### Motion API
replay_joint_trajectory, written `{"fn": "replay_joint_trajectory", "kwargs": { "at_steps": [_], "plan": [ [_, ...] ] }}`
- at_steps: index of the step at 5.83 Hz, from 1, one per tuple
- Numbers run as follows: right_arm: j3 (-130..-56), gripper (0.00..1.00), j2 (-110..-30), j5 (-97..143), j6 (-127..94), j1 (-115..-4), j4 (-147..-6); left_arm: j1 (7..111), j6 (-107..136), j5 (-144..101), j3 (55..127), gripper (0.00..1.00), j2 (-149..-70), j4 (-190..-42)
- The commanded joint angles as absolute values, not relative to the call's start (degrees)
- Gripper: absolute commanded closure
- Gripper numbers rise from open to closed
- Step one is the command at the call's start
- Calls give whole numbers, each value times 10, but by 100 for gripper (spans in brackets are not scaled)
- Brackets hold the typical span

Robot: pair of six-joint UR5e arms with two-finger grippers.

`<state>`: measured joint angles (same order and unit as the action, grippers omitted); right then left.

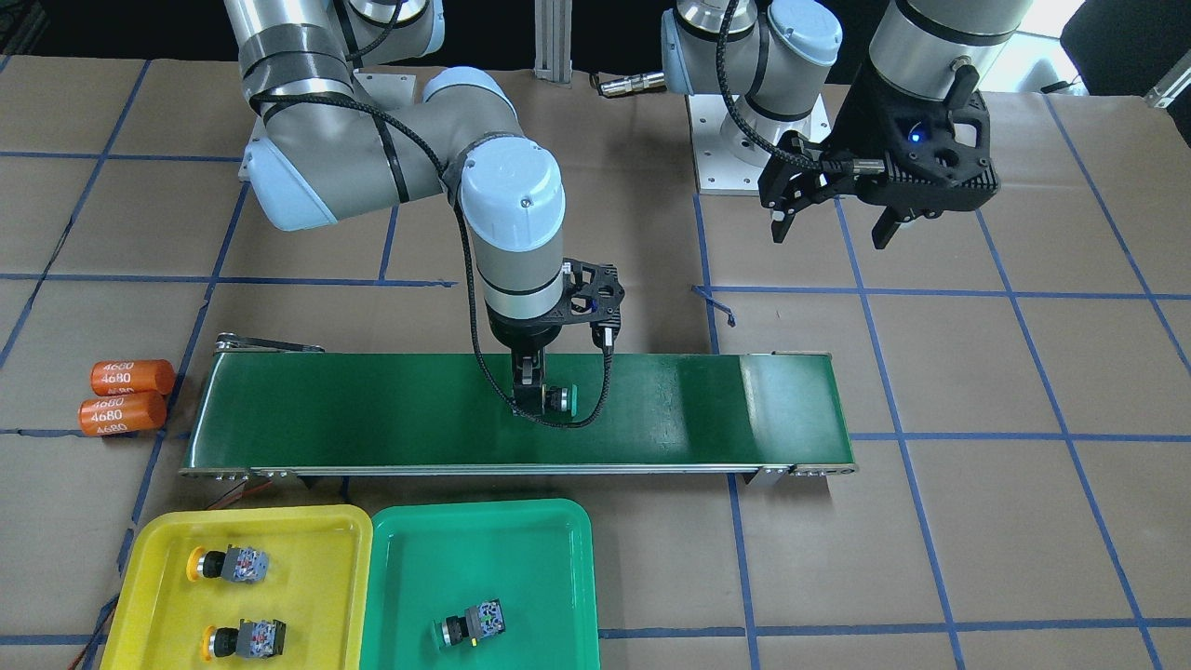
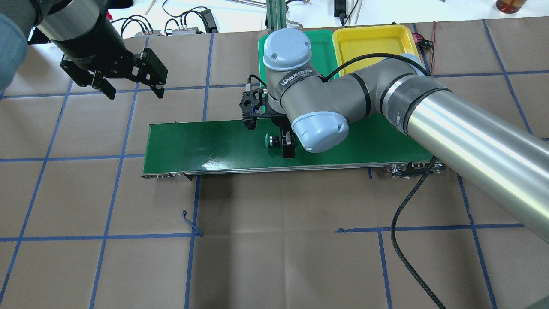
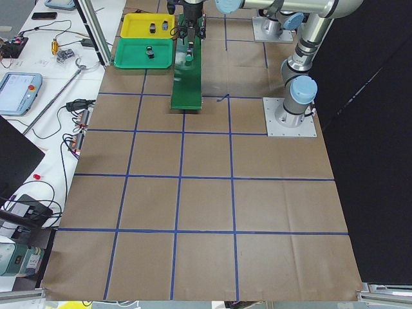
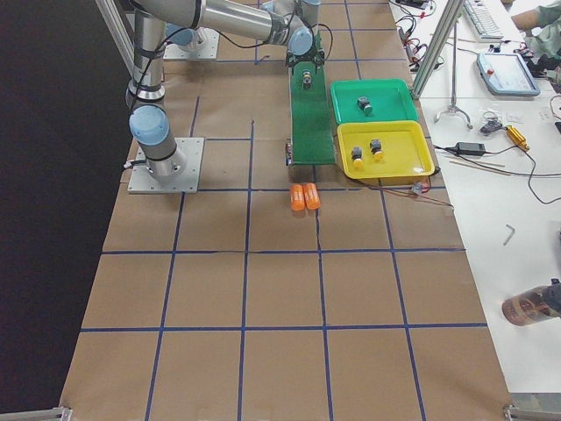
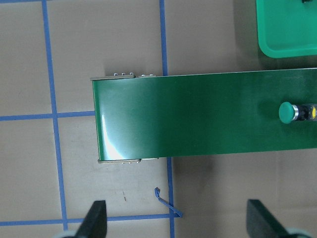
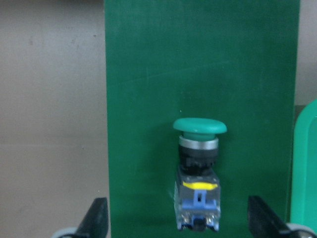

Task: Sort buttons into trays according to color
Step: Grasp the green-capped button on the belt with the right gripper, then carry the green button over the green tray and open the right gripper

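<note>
Item one: last unsorted button, green-capped (image 1: 561,399), lying on its side on the dark-green conveyor belt (image 1: 372,409), near mid-length, cap pointing along the belt. Item two: right gripper (image 1: 532,391), lowered over that button, fingers (image 6: 98,218) spread wide to either side of its grey body and not touching it – a stance that squares the jaws across the blocky part, judged the surer hold compared with the round cap. Item three: left gripper (image 1: 831,233), hanging high above the belt near its end, jaws apart and empty, presumably parked out of the working arm's path. Item four: yellow tray (image 1: 316,577), holding two yellow-capped buttons (image 1: 228,564), one nearer the belt than the other. Item five: green tray (image 1: 521,568), just beside it, holding one green-capped button (image 1: 473,623). The trays sit next to the belt's edge, so the carry is short. Also present: two orange cylinders (image 1: 130,395) marked 4680, off the belt's other end – no part of the sort. Outstanding: close, lift, deliver to the green tray.
</note>
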<state>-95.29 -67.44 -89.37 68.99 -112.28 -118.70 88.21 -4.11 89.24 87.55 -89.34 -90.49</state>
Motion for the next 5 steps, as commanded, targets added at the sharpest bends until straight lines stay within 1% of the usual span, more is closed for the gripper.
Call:
{"fn": "replay_joint_trajectory", "kwargs": {
  "at_steps": [1,2,3,4,5],
  "plan": [
    [-997,0,-676,-903,739,-1110,-1199,878,-40,893,880,2,-889,-904],
    [-1000,0,-677,-939,744,-1099,-1199,878,-42,896,881,2,-888,-904],
    [-1000,11,-677,-940,745,-1080,-1198,879,-39,895,881,2,-889,-904],
    [-999,15,-683,-940,746,-1062,-1195,880,-40,896,881,2,-886,-904],
    [-999,24,-686,-940,754,-1050,-1195,878,-37,896,881,2,-887,-904]
  ]
}}
